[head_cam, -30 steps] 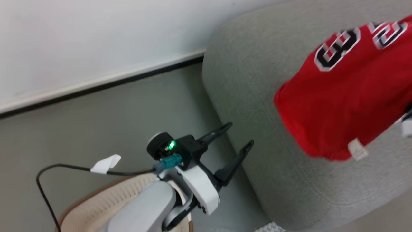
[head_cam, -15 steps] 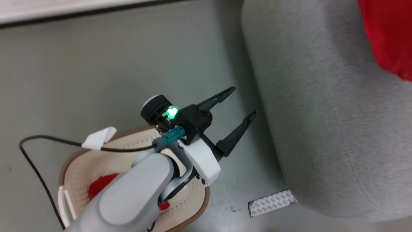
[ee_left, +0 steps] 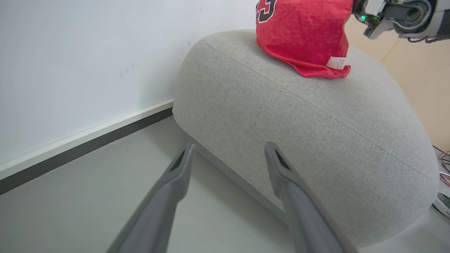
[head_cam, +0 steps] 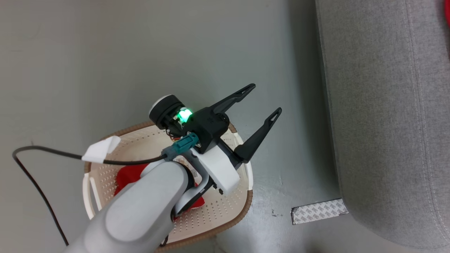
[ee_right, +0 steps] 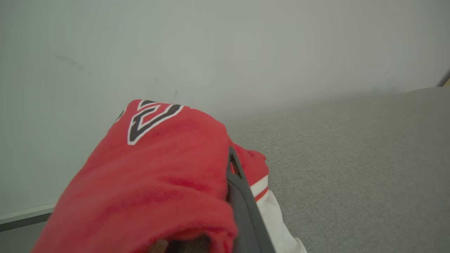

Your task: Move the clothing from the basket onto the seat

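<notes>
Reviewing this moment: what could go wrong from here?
The jersey, clamped in the right jaws, rests on the rounded seat and might slide off once released. The left arm's black cable hangs across the basket and could snag its rim when the open left jaws reach for the red garment inside.

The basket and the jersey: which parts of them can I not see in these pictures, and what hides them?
- Head view: the left arm covers most of the red clothing in the basket; the number of pieces cannot be told.
- Left wrist view: the top edge cuts off the jersey lettering above the seat.
- Right wrist view: the jersey folds over the right gripper, hiding one finger.
</notes>
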`<state>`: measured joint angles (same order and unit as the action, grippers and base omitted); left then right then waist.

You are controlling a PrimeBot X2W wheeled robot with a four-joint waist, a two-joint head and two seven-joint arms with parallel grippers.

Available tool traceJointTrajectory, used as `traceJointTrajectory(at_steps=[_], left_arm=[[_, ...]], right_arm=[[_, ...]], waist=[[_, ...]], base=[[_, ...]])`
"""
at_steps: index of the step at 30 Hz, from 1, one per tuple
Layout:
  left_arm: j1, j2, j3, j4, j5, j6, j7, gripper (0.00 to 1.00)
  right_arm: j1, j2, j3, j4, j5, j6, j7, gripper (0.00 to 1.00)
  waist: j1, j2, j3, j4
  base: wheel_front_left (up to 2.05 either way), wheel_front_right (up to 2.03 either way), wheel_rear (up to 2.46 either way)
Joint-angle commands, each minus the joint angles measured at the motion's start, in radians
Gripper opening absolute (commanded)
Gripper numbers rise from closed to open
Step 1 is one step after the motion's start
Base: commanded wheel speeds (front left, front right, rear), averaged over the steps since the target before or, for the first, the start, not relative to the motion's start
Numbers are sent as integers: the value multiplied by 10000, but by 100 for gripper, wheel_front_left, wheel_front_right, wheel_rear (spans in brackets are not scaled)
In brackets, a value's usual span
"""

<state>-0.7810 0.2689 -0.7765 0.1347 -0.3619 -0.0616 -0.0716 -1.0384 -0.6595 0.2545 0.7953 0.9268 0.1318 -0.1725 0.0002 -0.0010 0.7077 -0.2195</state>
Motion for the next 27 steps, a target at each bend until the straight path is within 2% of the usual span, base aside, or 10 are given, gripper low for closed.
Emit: traceJointTrajectory(at_steps=[1,5,8,9,10,11,12,21,27], left_arm=[[-124,19,6,-4,53,7,-36,100],[-94,45,0,51,-30,37,-93,100],[-41,62,12,101,-87,66,-142,100],[-19,58,7,119,-104,77,-160,100],[-1,51,5,144,-109,86,-184,100],[11,39,6,165,-134,73,-188,100],[22,29,6,189,-151,85,-211,100],[567,9,95,670,-523,174,-713,100],[1201,65,258,977,-893,289,-1138,100]], right_arm=[[-103,-117,213,326,178,-23,303,0],[-83,-79,768,846,594,-22,1389,0],[-185,-180,1033,967,838,-22,1682,0],[-202,-187,1122,1002,895,-23,1685,9],[-217,-210,1203,1034,941,-23,1707,31],[-236,-235,1284,1054,968,-22,1714,73],[-258,-233,1387,1076,998,-22,1711,100],[234,-221,2446,1133,1406,-23,2679,100],[705,-704,3224,547,1497,-23,3285,100]], waist=[[-2,0,12,40],[-2,0,-50,63],[-2,0,-156,43],[-2,0,-203,36],[-2,0,-257,27],[-2,0,-314,20],[-2,0,-373,8],[-2,0,-1766,-221],[-2,0,-3106,-329]], base=[[0,0,0],[0,0,0],[0,0,0],[0,0,0],[0,0,0],[0,0,0],[0,0,0],[0,0,0],[0,0,0]])
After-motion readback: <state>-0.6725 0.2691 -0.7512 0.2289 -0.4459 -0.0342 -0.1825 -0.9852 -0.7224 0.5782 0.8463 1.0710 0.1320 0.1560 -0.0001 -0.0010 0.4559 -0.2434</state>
